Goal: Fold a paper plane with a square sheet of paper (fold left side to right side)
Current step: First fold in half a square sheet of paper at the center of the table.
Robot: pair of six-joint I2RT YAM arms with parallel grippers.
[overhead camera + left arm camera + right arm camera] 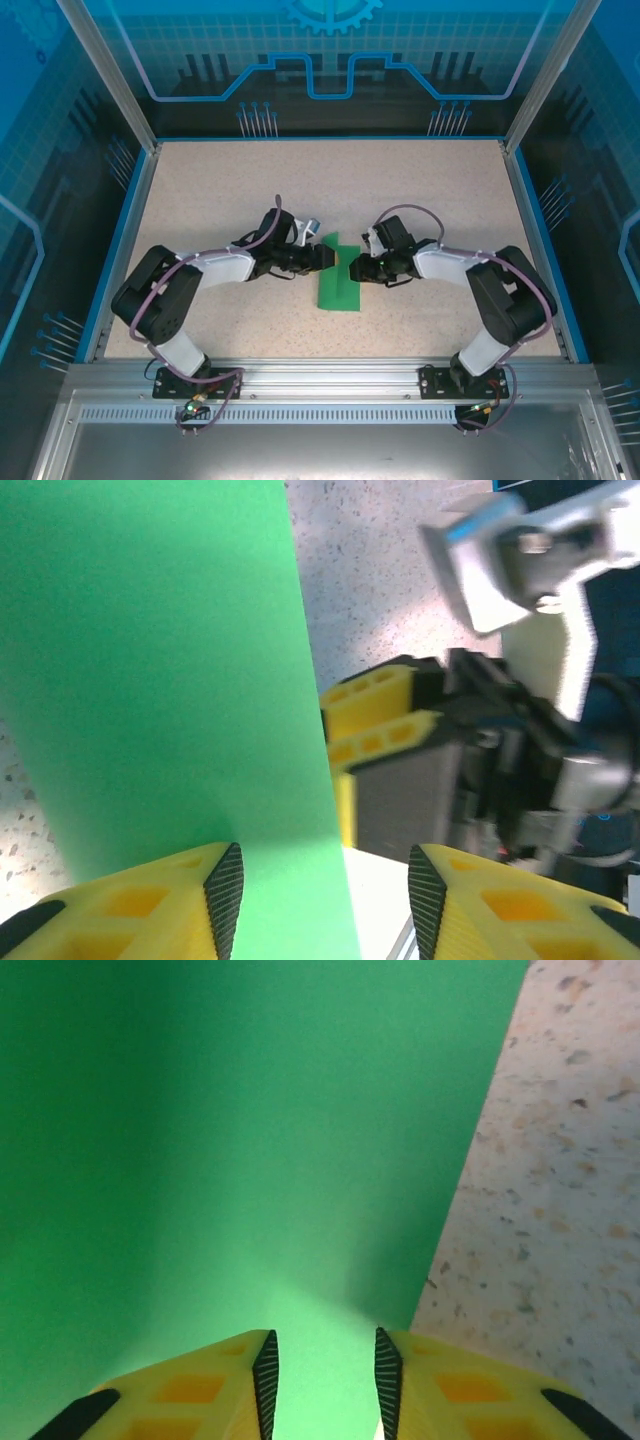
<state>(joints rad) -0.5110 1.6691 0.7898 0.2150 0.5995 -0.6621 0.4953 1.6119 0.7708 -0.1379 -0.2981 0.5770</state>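
Lying at the middle of the speckled beige bench (200, 200), the bright green sheet of paper (338, 290) is plain and folded along its length. From above it shows as a narrow strip with straight edges, its long side running away from the arms. The left hand (326, 257) meets its left edge, fingers spread well apart, one fingertip (222, 880) over the paper. The right hand (352, 268) sits at the right edge, fingers a narrow gap apart, nothing clamped between them.
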